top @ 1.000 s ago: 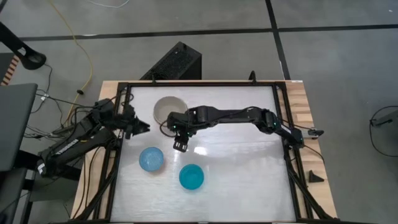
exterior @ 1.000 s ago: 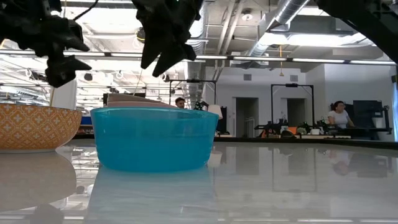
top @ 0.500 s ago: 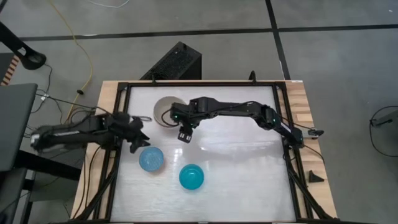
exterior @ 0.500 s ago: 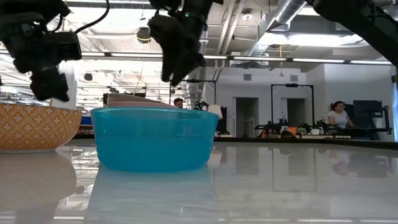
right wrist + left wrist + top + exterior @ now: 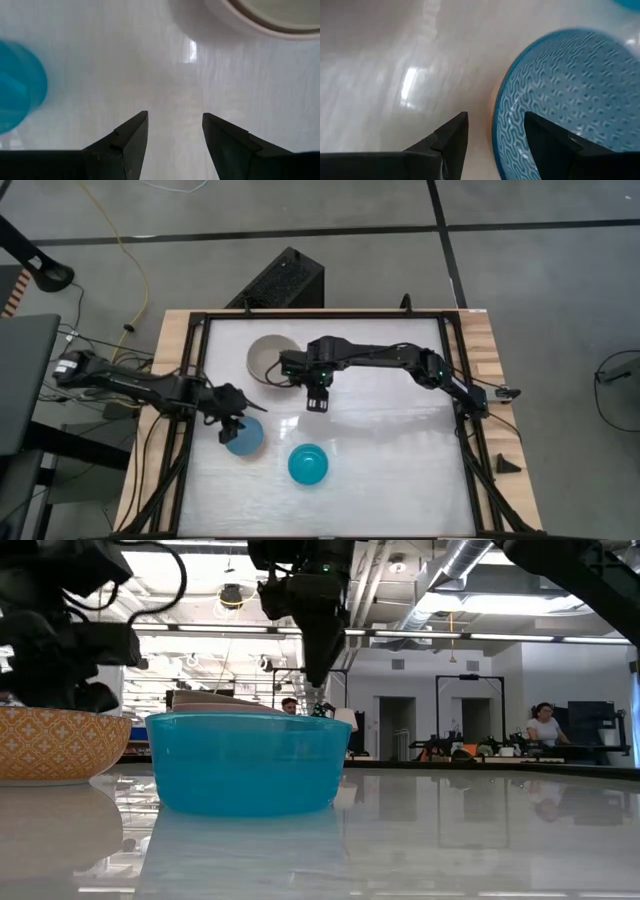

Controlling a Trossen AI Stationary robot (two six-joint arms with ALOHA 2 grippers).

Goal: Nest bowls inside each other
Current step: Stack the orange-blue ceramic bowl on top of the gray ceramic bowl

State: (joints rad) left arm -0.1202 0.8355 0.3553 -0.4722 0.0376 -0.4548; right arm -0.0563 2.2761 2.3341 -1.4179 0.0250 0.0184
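Observation:
A light blue bowl [image 5: 246, 437] with a wavy-patterned inside [image 5: 570, 95] stands near the table's left side. Its outer wall looks orange-patterned in the low view [image 5: 55, 745]. My left gripper [image 5: 228, 429] is open at its left rim: one finger [image 5: 542, 132] stands over the inside and the other [image 5: 455, 132] outside it. A teal bowl [image 5: 308, 465] stands to its right, nearer the front. A cream-white bowl [image 5: 268, 357] with a beige inside sits at the far left. My right gripper [image 5: 318, 403] hangs open over bare table [image 5: 175, 100], pointing down.
A black frame [image 5: 190, 380] runs around the white tabletop, with wooden borders on both sides. The table's right half and near right corner hold nothing. Beyond the table the low view shows a room with people far off [image 5: 545, 725].
My left gripper has swung from the table's far left toward the near edge and down, turning as it went, and now straddles the light blue bowl's left rim. My right gripper has shifted toward the table's right and tipped steeper, pointing down. The bowls have kept still.

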